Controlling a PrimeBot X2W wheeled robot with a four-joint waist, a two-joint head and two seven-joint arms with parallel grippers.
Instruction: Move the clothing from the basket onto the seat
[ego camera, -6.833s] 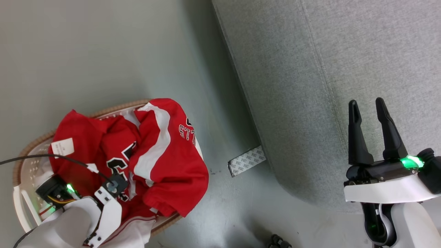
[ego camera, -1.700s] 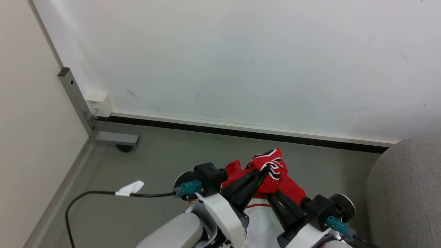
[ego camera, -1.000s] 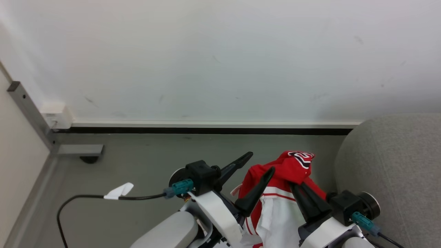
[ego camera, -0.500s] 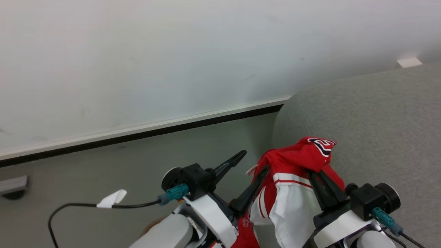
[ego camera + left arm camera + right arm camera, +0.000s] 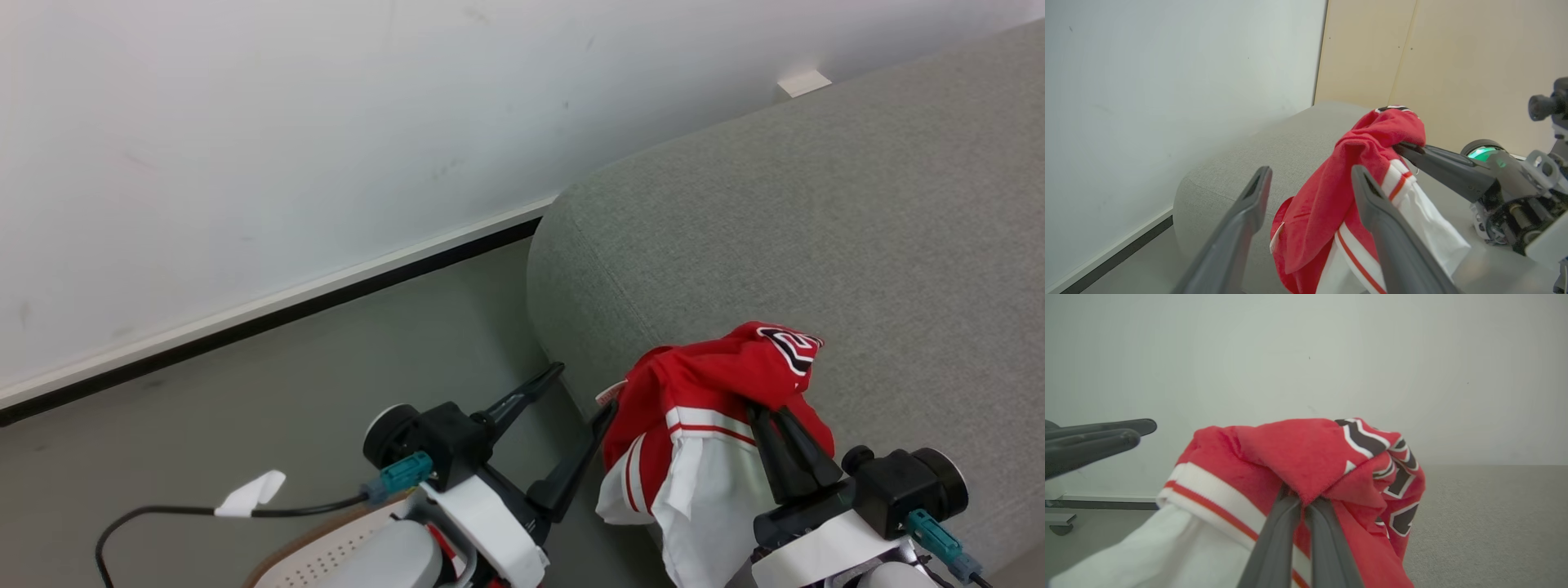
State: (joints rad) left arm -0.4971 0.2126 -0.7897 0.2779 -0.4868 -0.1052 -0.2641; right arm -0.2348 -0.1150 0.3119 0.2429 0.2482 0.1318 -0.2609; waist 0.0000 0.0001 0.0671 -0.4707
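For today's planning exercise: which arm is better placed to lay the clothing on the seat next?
Right. The right fingers are shut on the clothing, close to the seat; the left fingers stand open, holding nothing.

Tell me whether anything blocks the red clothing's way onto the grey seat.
Nothing visible does. The right pincer is shut on the clothing, which hangs at the seat's rounded end; the open left pincer stands on its other side.
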